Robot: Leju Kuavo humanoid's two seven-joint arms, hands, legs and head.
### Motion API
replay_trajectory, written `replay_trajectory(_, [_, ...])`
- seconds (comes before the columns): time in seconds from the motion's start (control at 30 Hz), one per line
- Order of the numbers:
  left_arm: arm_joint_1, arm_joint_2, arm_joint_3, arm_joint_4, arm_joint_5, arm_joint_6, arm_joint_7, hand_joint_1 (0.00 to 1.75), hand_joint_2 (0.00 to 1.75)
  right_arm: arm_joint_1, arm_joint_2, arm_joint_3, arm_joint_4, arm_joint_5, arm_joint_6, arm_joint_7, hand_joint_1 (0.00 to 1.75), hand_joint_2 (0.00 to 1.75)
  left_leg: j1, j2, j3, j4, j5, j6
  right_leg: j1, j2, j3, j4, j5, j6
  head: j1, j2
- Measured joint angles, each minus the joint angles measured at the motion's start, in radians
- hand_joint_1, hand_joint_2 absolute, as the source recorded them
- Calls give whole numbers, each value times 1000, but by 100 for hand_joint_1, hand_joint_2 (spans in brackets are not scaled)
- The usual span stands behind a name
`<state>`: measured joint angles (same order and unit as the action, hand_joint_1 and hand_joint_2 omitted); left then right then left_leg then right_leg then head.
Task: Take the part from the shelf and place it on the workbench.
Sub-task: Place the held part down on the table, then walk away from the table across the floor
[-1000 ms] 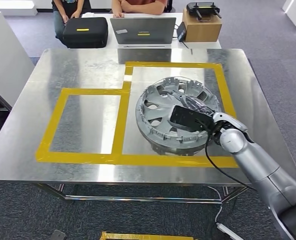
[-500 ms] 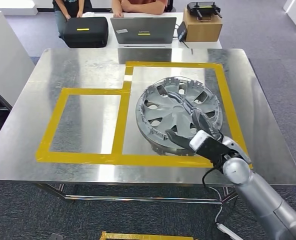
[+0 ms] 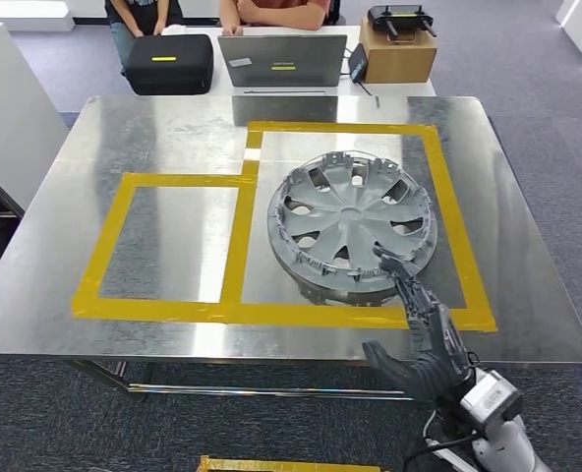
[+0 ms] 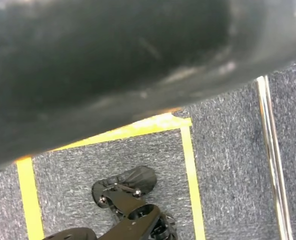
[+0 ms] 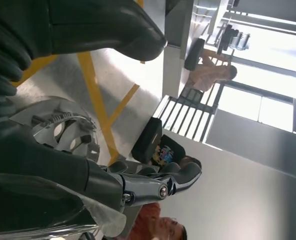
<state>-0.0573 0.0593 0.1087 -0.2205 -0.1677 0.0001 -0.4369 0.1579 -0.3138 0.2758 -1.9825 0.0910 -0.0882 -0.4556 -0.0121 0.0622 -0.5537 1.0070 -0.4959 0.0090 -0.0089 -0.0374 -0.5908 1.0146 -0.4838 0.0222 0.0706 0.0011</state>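
Our right hand (image 3: 422, 344) hangs off the near edge of the workbench (image 3: 162, 128) with fingers (image 3: 410, 290) spread and nothing in them, while the part (image 3: 351, 226) — a grey wheel cover — lies flat inside the right-hand square of yellow tape (image 3: 240, 246), so we judge the placing done. The left hand's state we cannot tell from its wrist view. Beyond the far edge stand a laptop (image 3: 282, 61), a black case (image 3: 168, 64) and a cardboard box (image 3: 396, 49), with seated people behind — none of it in our way.

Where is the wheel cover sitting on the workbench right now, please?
In the head view, the wheel cover lies flat inside the right-hand yellow-taped box.
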Motion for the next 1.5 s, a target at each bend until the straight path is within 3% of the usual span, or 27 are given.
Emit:
replay_trajectory(0.43, [11, 0, 30, 0, 19, 3, -10, 0, 0, 110, 22, -93, -50, -1, -19, -10, 0, 175, 0, 0, 0, 0, 0, 0, 0, 0, 0, 0, 0, 0, 0, 0])
replay_trajectory(0.57, [12, 1, 40, 1, 23, 3, -10, 0, 0, 122, 28, -104, -59, -1, -26, -10, 0, 175, 5, -1, 18, -34, 15, 23, -2, 3, 9, -14, 3, 15, -2, 0])
replay_trajectory(0.63, [12, -1, 44, 1, 25, 3, -10, 0, 0, 125, 29, -112, -64, -2, -28, -10, 0, 175, 17, 0, 37, -70, 34, 28, -1, 21, -13, 36, -35, 21, 0, 0])
replay_trajectory(0.67, [12, -2, 45, 1, 24, 3, -9, 0, 0, 127, 30, -115, -64, -3, -29, -9, 0, 175, 19, 0, 40, -75, 37, 28, -4, 29, -38, 93, -65, 26, 3, 0])
replay_trajectory(0.73, [13, -3, 46, 1, 24, 3, -9, 0, 0, 133, 31, -118, -64, -3, -29, -8, 0, 175, 24, -1, 39, -76, 38, 23, -13, 35, -95, 212, -115, 39, 4, 0])
replay_trajectory(0.77, [14, -4, 46, 2, 24, 3, -9, 0, 0, 136, 32, -118, -64, -4, -29, -8, 0, 175, 28, -1, 39, -75, 37, 18, -18, 35, -108, 239, -117, 46, 4, 0])
replay_trajectory(0.8, [14, -6, 47, 2, 24, 3, -9, 0, 0, 137, 32, -119, -64, -4, -29, -8, 0, 175, 33, -1, 39, -72, 35, 11, -24, 34, -102, 226, -100, 54, 4, 0])
replay_trajectory(0.87, [14, -8, 47, 2, 24, 3, -9, 0, 0, 138, 33, -120, -64, -4, -29, -8, 0, 175, 47, -2, 39, -58, 25, -11, -38, 28, -39, 104, -38, 76, 5, 0])
replay_trajectory(0.9, [14, -4, 48, 2, 24, 3, -9, 0, 0, 138, 34, -120, -64, -4, -29, -7, 0, 175, 51, -3, 35, -44, 17, -24, -42, 27, -5, 45, -19, 82, 9, 0])
replay_trajectory(0.97, [14, -1, 51, 2, 23, 3, -8, 0, 0, 140, 36, -121, -64, -4, -30, -6, 0, 175, 51, -5, 28, -21, 4, -44, -43, 30, 25, -2, -18, 67, 13, 0])
replay_trajectory(1.0, [13, 0, 52, 2, 23, 3, -8, 0, 0, 141, 37, -121, -64, -4, -31, -6, 0, 175, 51, -6, 26, -16, 2, -50, -41, 35, 24, 5, -23, 50, 13, 0])
replay_trajectory(1.07, [13, -3, 53, 2, 22, 2, -7, 0, 0, 143, 39, -122, -64, -4, -32, -6, 0, 175, 55, -11, 25, -9, -6, -55, -38, 38, 18, 16, -27, 26, 6, 0])
replay_trajectory(1.13, [12, -4, 53, 2, 21, 2, -7, 0, 0, 142, 41, -124, -65, -4, -32, -6, 0, 175, 56, -28, 1, 51, -48, -55, -33, 41, 18, 18, -28, 11, 3, 0])
replay_trajectory(1.23, [15, -3, 54, 2, 21, 2, -7, 0, 0, 143, 41, -125, -64, -4, -32, -5, 0, 175, 43, -46, -92, 247, -135, -40, -18, 47, 18, 18, -29, -4, -1, 0])
replay_trajectory(1.27, [18, -3, 54, 2, 21, 3, -6, 0, 0, 143, 41, -125, -64, -4, -32, -5, 0, 175, 36, -47, -114, 286, -140, -31, -10, 49, 19, 18, -30, -7, -2, 0])
replay_trajectory(1.3, [19, -4, 54, 3, 21, 3, -6, 0, 0, 143, 41, -125, -64, -4, -32, -5, 0, 175, 29, -48, -119, 289, -126, -19, -3, 53, 21, 18, -31, -11, -2, 0])
replay_trajectory(1.37, [20, -4, 54, 3, 21, 2, -6, 0, 0, 143, 41, -125, -65, -4, -33, -5, 0, 175, 9, -54, -82, 193, -56, 15, 11, 59, 26, 17, -33, -16, -1, 0])
replay_trajectory(1.43, [19, 0, 55, 3, 21, 3, -6, 0, 0, 143, 43, -125, -64, -4, -33, -5, 0, 175, -8, -64, -34, 81, -10, 52, 18, 63, 27, 17, -34, -18, 3, 0])
replay_trajectory(1.5, [19, 5, 58, 3, 20, 3, -6, 0, 0, 144, 44, -126, -64, -4, -34, -4, 0, 87, -16, -69, -17, 37, -7, 66, 15, 66, 23, 16, -32, -14, 5, 0])
